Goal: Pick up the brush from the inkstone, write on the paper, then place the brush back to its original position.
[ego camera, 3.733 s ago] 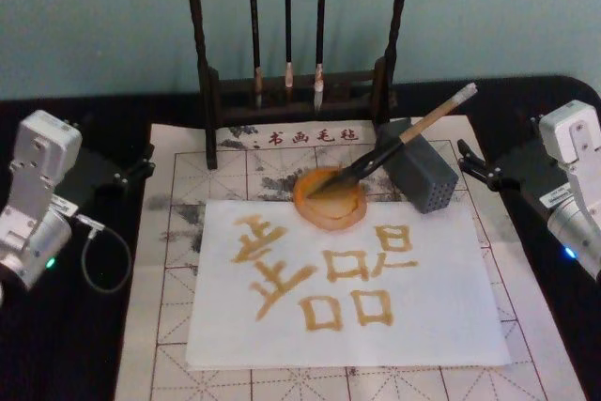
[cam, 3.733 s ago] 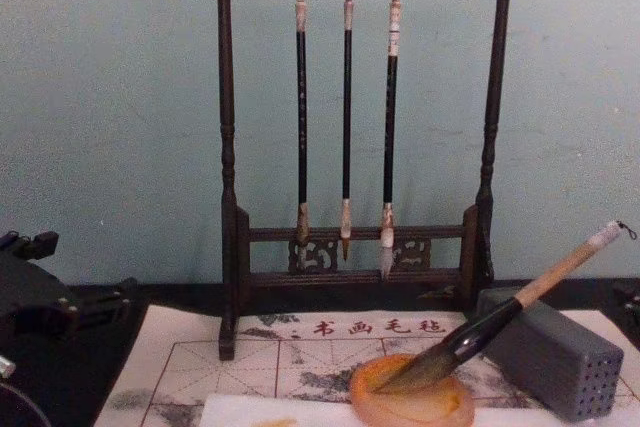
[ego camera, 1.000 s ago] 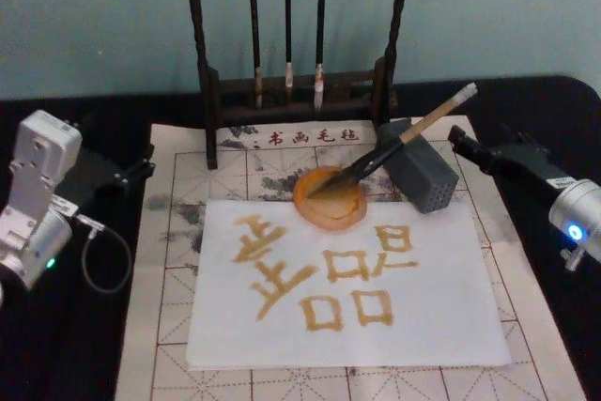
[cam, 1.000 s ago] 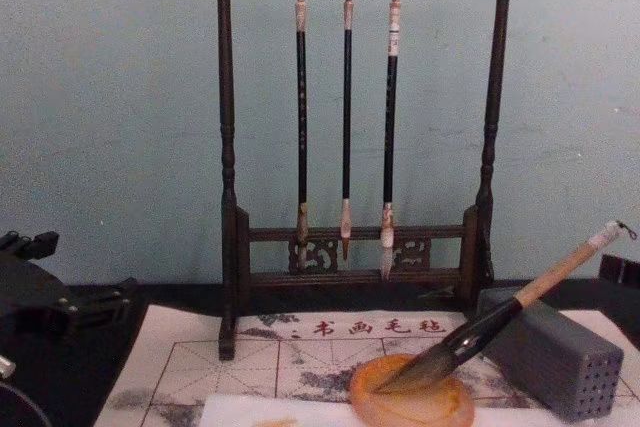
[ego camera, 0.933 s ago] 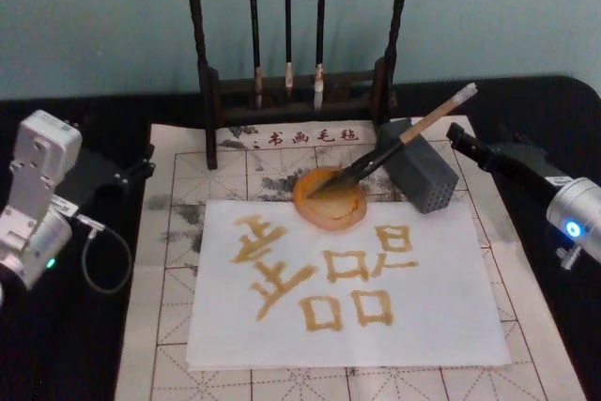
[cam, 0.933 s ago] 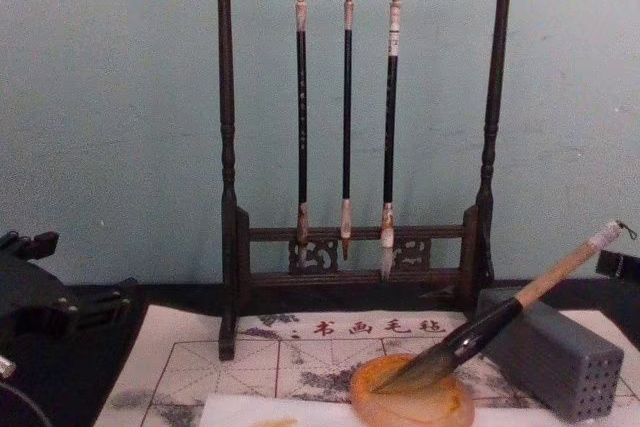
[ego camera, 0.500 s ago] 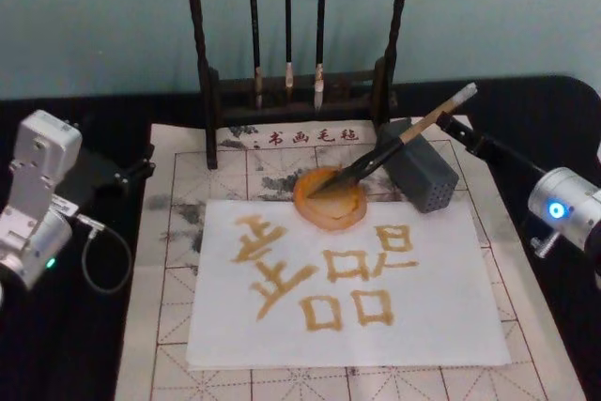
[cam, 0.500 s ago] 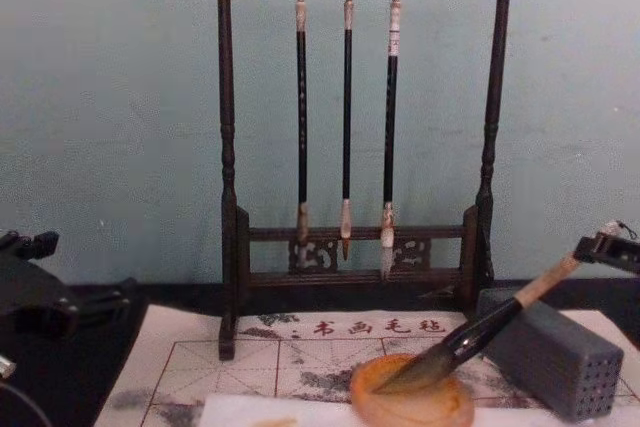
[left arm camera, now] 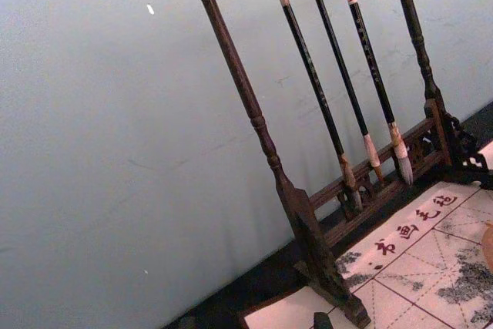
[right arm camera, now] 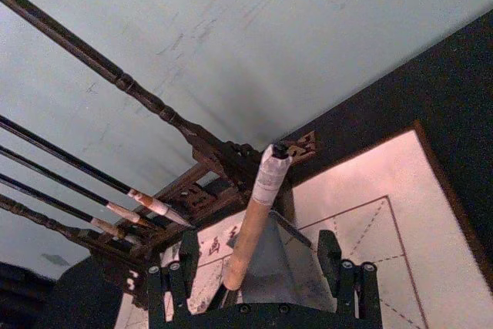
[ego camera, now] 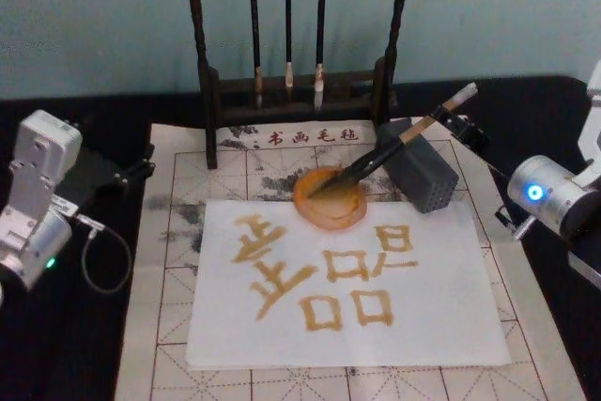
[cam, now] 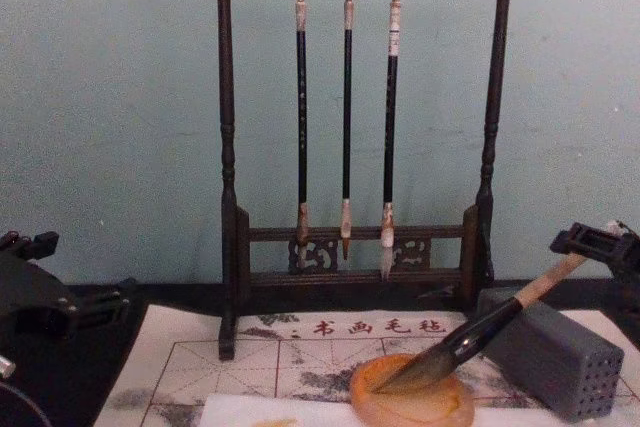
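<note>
The brush (ego camera: pixel 399 143) lies slanted, its dark tip in the round amber inkstone (ego camera: pixel 329 199) and its tan handle propped on a grey block (ego camera: pixel 424 176). My right gripper (ego camera: pixel 453 121) is at the handle's upper end, open. In the right wrist view its two fingers (right arm camera: pixel 182 266) stand on either side of the handle (right arm camera: pixel 248 233) without touching it. The chest view has that gripper (cam: pixel 592 243) by the handle's upper end, right of the inkstone (cam: pixel 412 399). The white paper (ego camera: pixel 451 326) bears several amber characters. My left gripper (ego camera: pixel 99 171) rests parked at the table's left.
A dark wooden rack (ego camera: pixel 293 86) with three thin hanging brushes (cam: pixel 346 127) stands just behind the inkstone. The beige felt mat (ego camera: pixel 178 232) with red grid lies under the paper. The table (ego camera: pixel 94 345) is black on both sides of the mat.
My right arm has swung in from the right edge toward the brush's upper end, and its fingers now straddle the handle. Brush, inkstone and left arm have not moved.
</note>
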Action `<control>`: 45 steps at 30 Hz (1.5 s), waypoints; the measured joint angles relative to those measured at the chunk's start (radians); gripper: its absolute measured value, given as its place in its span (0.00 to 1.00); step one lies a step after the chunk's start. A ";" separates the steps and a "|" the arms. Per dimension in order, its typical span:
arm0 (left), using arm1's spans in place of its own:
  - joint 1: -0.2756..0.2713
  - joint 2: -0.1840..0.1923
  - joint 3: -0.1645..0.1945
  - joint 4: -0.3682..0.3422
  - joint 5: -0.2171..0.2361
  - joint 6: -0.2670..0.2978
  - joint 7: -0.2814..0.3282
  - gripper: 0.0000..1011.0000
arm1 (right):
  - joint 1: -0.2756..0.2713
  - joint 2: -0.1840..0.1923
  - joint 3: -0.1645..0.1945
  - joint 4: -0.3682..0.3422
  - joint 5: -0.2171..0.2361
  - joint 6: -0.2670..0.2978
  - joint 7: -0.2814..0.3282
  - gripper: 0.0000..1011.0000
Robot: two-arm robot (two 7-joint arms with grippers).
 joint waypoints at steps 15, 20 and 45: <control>0.000 0.000 0.000 0.000 0.000 0.000 0.000 0.99 | 0.054 -0.009 -0.038 0.058 0.043 -0.001 0.001 0.99; 0.000 0.000 0.000 0.000 0.000 0.000 0.000 0.99 | 0.066 -0.014 -0.044 0.073 0.063 -0.003 -0.001 0.99; 0.000 0.000 0.000 0.000 0.000 0.000 0.000 0.99 | 0.083 -0.011 -0.074 0.094 0.146 -0.018 -0.039 0.99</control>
